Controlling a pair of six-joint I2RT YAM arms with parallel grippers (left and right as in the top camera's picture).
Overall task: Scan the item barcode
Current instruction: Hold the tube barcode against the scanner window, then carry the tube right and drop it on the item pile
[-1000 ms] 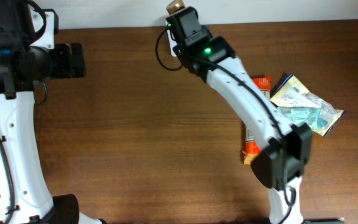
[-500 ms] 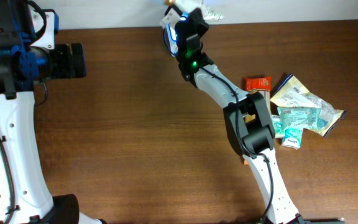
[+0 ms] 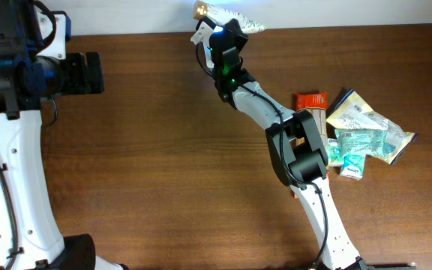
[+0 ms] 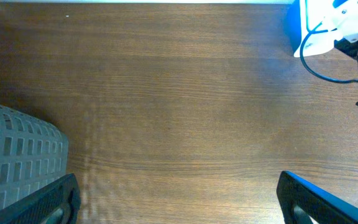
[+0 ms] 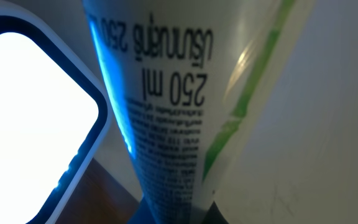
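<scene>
The right gripper (image 3: 227, 31) is clenched on a white plastic tube (image 5: 185, 93) with a green stripe down its side and black print that includes "250 ml". In the right wrist view the dark fingertips pinch the narrow end of the tube at the bottom of the frame, and the body widens away from them. Just to the left of the gripped tube is a white barcode scanner (image 5: 30, 106) with a dark rounded rim. Its window glows bright white and throws a blue sheen along the near edge of the tube. Whether tube and scanner touch cannot be told.

From overhead, the right arm reaches to the far edge of the brown wooden worktop (image 3: 163, 150). The tube's gold cap (image 3: 199, 9) sticks out beyond the gripper on one side and its pale body on the other.

Well behind this gripper, beside the arm's elbow, lies a heap of packets. It holds an orange-red wrapper (image 3: 310, 100), a yellowish pouch (image 3: 353, 111) and teal sachets (image 3: 362, 142).

The left gripper (image 3: 90, 73) is released, its black fingers spread wide, and it holds nothing. It stands well apart from the tube, across the worktop. In its own wrist view bare wood lies between the fingertips, and a grey perforated surface (image 4: 17, 162) sits by the left one. The scanner and the right arm's cable (image 4: 319, 65) are far ahead to the right.
</scene>
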